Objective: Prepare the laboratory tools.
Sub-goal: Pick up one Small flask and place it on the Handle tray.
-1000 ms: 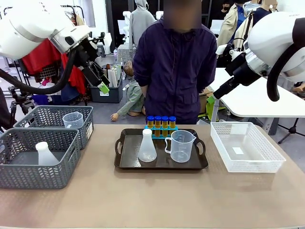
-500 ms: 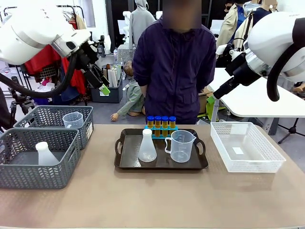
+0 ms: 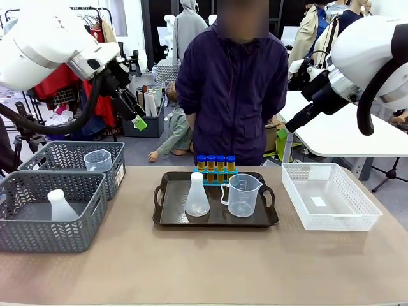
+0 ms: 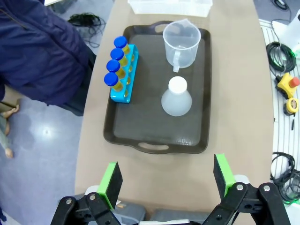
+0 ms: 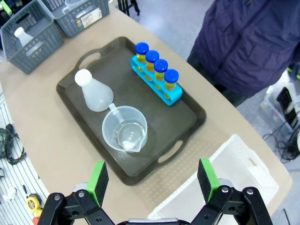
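A dark brown plastic tray with two handles [image 3: 167,217] sits in the centre of the front view, on the tan table [image 3: 204,274]. On it stand a whitish translucent conical flask with a white cap [image 3: 197,196], a clear plastic measuring beaker with a handle [image 3: 242,196] just right of it, and, along the tray's far edge, a turquoise rack holding four slim yellow-filled tubes with blue caps [image 3: 215,164].

The left gripper [image 3: 136,116] hangs in the upper left of the frame, high above the table, its jaws spread wide with nothing between the green pads; the left wrist view confirms this, with the left gripper [image 4: 166,180] at the bottom edge and the tray's things straight ahead of it in the middle of the frame. The right gripper [image 5: 150,185] also stands wide open and empty in its own wrist view, with the beaker [image 5: 125,134] directly ahead.

The flask lies down and to the right of the left gripper in the front view, its long axis upright, so a descent with the jaws either side of the neck looks the likely approach. The beaker seems better placed for the right arm.

At left, two grey mesh baskets [image 3: 22,220] hold another flask [image 3: 61,206] and another beaker [image 3: 97,159]; a white lattice basket [image 3: 328,197] stands at right.
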`<state>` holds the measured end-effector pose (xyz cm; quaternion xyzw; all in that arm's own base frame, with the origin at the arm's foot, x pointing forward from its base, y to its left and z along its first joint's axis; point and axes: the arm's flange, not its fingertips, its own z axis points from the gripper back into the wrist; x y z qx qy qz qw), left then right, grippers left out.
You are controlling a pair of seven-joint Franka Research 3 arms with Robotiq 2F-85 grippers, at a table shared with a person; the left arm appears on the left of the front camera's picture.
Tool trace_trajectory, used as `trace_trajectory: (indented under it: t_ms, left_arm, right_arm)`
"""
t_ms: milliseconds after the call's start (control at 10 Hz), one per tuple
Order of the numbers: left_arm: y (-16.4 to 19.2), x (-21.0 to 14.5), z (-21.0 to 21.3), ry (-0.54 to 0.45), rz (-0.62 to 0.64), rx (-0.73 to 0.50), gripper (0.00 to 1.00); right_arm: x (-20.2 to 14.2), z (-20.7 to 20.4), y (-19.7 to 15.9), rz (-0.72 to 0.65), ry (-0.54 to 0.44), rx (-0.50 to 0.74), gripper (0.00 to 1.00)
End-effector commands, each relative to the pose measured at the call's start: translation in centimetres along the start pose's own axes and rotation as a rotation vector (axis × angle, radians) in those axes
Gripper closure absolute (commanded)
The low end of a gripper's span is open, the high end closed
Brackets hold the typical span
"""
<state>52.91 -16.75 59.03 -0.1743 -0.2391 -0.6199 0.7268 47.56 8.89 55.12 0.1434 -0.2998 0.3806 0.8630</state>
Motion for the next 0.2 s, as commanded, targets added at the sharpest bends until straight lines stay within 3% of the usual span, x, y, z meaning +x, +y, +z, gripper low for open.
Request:
trace_trajectory:
  t_ms: [0,100]
  left_arm:
    - [0.18,0.06,0.22,-0.002,0.0,0.005,0.0]
    - [0.18,0.06,0.22,-0.002,0.0,0.005,0.0]
  right_arm:
    - [-0.06,0.08,-0.08,-0.004,-0.005,0.006,0.0]
    - [-0.06,0.08,-0.08,-0.004,-0.005,0.006,0.0]
